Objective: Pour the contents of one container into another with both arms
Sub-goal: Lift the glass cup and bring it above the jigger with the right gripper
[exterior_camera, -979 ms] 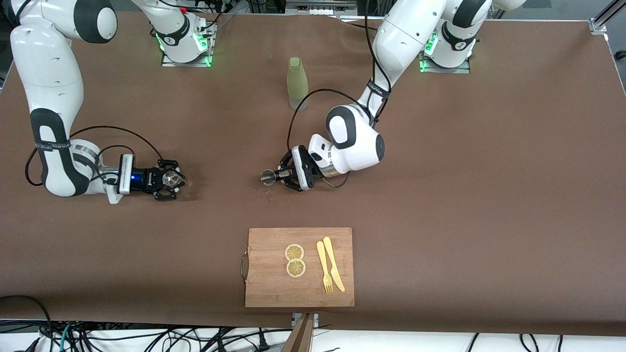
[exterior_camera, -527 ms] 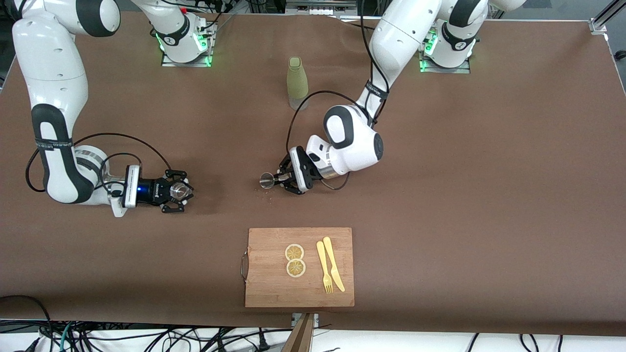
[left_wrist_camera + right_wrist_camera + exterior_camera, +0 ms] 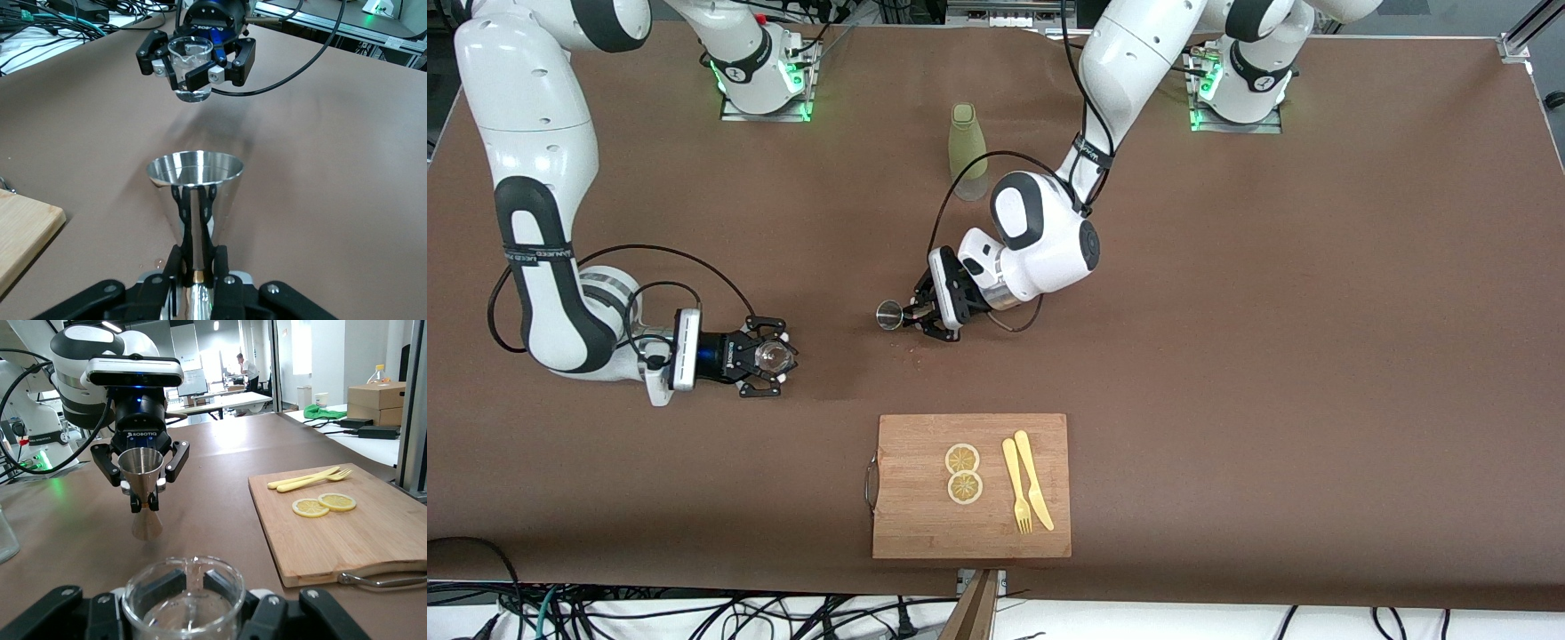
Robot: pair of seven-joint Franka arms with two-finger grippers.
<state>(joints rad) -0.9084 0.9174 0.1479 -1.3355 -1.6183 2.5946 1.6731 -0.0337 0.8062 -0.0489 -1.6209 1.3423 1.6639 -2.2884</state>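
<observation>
Over brown table [image 3: 1227, 356], fingers clamped: left gripper [image 3: 914, 314] on steel jigger [image 3: 888, 315], right gripper [image 3: 769, 357] on glass cup [image 3: 771, 357].

We're looking at one jigger [image 3: 888, 315], one glass cup [image 3: 769, 357], one green bottle [image 3: 967, 152], one cutting board [image 3: 971, 485], two lemon slices [image 3: 963, 473], one fork [image 3: 1016, 487], one knife [image 3: 1033, 480], and two arms working.

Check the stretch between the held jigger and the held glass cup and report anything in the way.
Nothing visible stands between them. The left gripper holds the jigger upright, the right gripper holds the glass cup, and only bare table lies under the gap.
</observation>
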